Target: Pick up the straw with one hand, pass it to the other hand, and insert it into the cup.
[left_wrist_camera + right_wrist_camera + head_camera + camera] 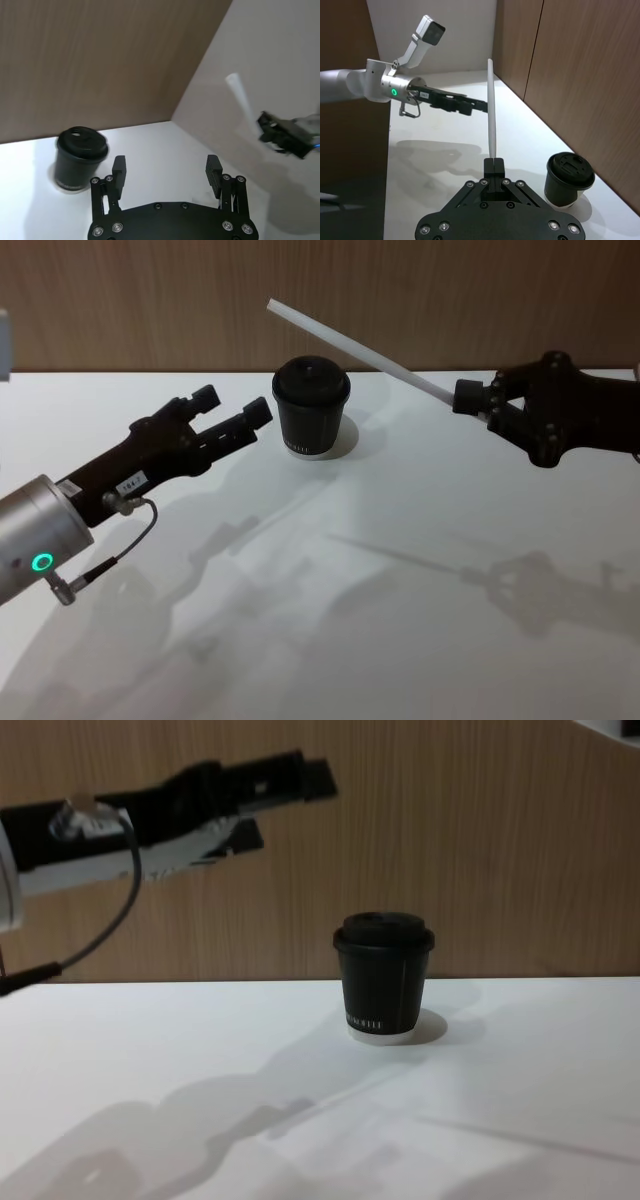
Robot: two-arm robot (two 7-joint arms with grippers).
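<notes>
Table [330,640]: I see a white top that carries the cup and the arms' shadows.
Wall [150,300]: brown wood-grain panels run along the table's far edge.
Left arm [40,535]: a silver cylinder with a lit green ring light [42,562], coming in from the left side of the head view.
Left gripper [235,405]: black, fingers spread wide with nothing between them. From my head view it points at the cup from just to its left. The chest view puts it [290,800] in the air, above the level of the cup's lid. Its own camera shows the gap between the fingers [166,165].
Right gripper [466,398]: black, fingers pressed together on the straw's lower end, off the table and to the cup's right. Its own camera shows the pinch [494,164].
Cup [310,405]: black, lid on, upright on the table near the wall, between the two grippers and touching neither [383,980].
Straw [360,352]: white, in the air, slanting up from the right gripper toward the left. Its free end shows above the cup's lid against the wall [491,110].
Cable [130,540]: thin and black, looping beside the left arm.
</notes>
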